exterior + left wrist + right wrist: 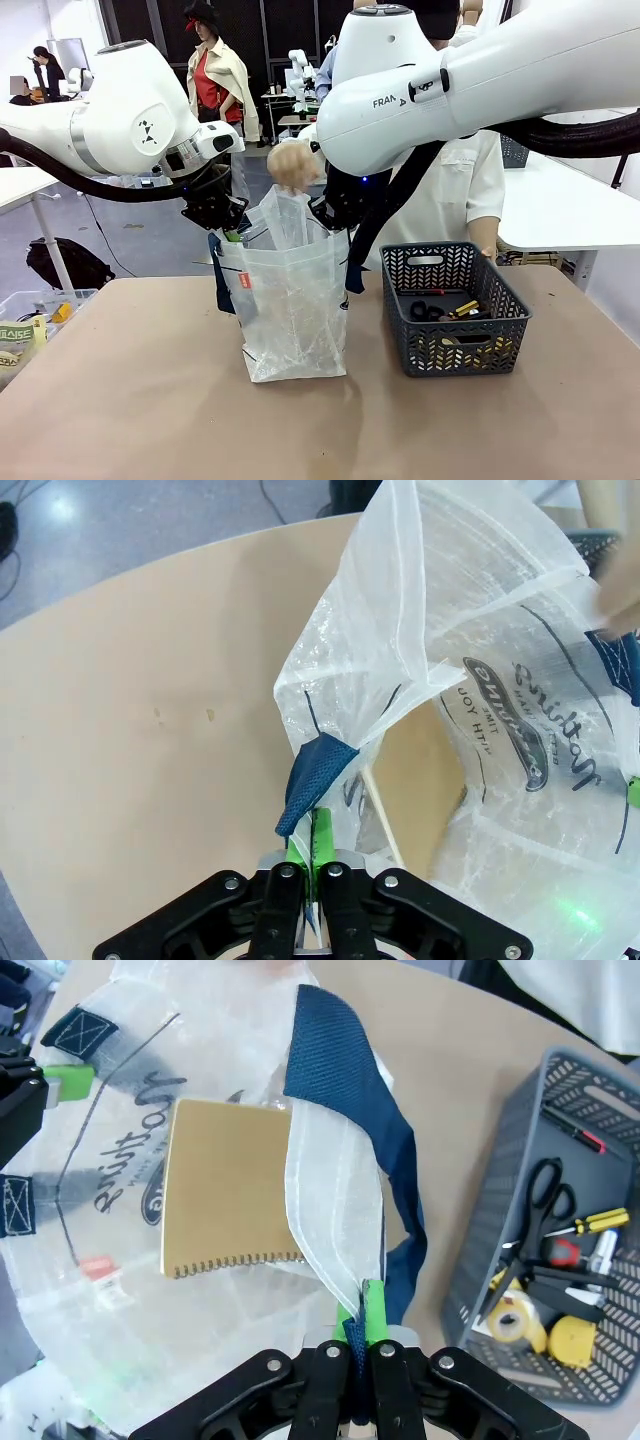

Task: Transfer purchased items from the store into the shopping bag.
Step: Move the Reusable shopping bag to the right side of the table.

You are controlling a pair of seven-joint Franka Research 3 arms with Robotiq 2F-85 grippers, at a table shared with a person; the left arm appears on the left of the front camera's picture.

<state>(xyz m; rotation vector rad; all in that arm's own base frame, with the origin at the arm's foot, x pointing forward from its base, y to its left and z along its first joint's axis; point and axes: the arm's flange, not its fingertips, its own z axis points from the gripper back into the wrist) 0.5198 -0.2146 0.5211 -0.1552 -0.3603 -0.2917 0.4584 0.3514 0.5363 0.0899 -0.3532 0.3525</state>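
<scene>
There is one see-through bag (295, 300) and one grey basket (455, 350). One brown notebook (225, 1185) is in the bag. The basket has one pair of black scissors (545, 1195) and one yellow screwdriver (600, 1222).

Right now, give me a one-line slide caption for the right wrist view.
Right gripper pinching the shopping bag by its edge, spiral notebook inside, scissors and tape lying in the grey basket.

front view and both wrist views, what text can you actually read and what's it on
"FRAN": on the right arm, the rest cut off.
On the shopping bag: cursive lettering and an oval logo, seen reversed through the plastic, not readable.
On the bag's red tag: too small to read.
</scene>
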